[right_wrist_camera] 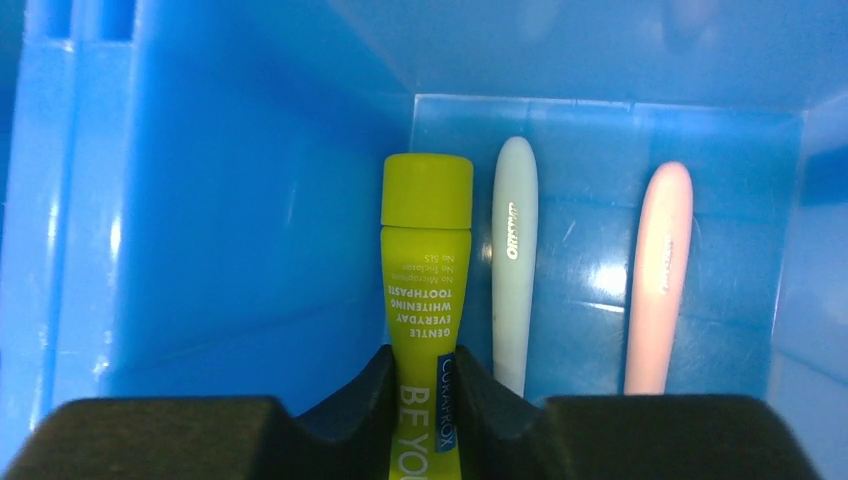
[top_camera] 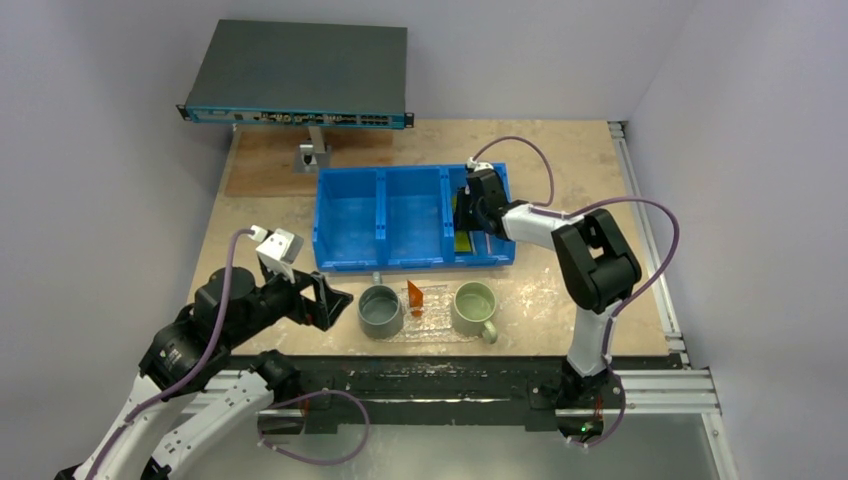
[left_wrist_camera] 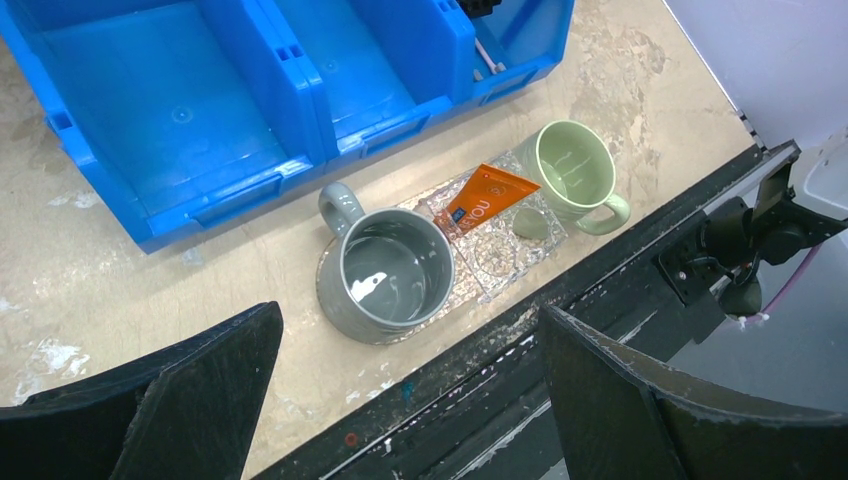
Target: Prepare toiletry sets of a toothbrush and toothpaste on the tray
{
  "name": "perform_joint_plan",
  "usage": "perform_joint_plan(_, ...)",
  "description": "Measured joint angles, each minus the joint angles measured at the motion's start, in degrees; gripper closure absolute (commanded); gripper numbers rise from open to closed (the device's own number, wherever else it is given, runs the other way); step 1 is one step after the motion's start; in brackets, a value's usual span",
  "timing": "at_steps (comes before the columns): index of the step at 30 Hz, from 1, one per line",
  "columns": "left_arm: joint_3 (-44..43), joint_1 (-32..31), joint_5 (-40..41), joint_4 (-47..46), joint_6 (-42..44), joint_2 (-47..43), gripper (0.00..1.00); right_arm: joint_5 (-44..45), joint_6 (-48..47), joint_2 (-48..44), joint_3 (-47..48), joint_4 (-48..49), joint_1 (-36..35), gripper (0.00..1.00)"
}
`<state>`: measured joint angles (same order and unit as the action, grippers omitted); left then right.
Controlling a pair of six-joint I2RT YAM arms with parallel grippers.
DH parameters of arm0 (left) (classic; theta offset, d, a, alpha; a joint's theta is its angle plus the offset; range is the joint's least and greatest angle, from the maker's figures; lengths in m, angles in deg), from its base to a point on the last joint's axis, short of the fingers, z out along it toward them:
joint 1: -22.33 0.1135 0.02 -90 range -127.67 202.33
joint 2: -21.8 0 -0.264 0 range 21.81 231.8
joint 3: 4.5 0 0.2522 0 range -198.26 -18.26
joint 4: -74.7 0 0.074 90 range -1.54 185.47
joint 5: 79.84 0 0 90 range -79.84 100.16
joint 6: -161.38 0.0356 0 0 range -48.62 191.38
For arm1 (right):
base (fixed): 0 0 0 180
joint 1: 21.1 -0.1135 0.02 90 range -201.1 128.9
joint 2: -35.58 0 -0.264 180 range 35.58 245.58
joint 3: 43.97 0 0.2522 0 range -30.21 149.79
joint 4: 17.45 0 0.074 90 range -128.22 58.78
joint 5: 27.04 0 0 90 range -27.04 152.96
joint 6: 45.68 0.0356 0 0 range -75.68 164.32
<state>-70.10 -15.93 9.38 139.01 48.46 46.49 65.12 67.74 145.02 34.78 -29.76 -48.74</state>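
— How far along are the sets?

— About a quarter done, I'd say. Only the orange toothpaste tube lies on the tray. It lies slantwise between the grey mug and the pale-green mug, which stand at the tray's two ends.

— And the other tube?

— The yellow-green toothpaste tube is down in the right-hand compartment of the blue bin. The right gripper has its fingers pressed against both sides of the tube's middle, so it is pinching it. I cannot tell whether the tube has left the bin floor.

— The toothbrushes?

— Both lie in that same compartment. The whitish toothbrush is just beside the tube, and the pink toothbrush is on its other side, a little apart. Nothing touches either.

— What about the left arm?

— The left gripper hangs over the table near the grey mug. Its jaws are spread wide and hold nothing.

— So what is left?

— As I judge it, the yellow-green tube has to go to the tray. Both brushes must follow, one beside each tube. The bare stretch between the mugs looks short, so placing four things there will need care.
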Motion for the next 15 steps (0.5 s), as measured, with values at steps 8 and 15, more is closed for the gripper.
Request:
perform_joint_plan(8, 0.00, 0.00, 0.00, 0.00, 0.00, 0.46, 0.00, 0.20, -0.83, -1.57, 0.33, -1.11, 0.00, 0.94)
perform_joint_plan(15, 0.00, 0.17, -0.04, 0.00, 0.00, 0.46, 0.00, 2.78, -3.15, -10.73, 0.33, -5.16, 0.00, 0.94)
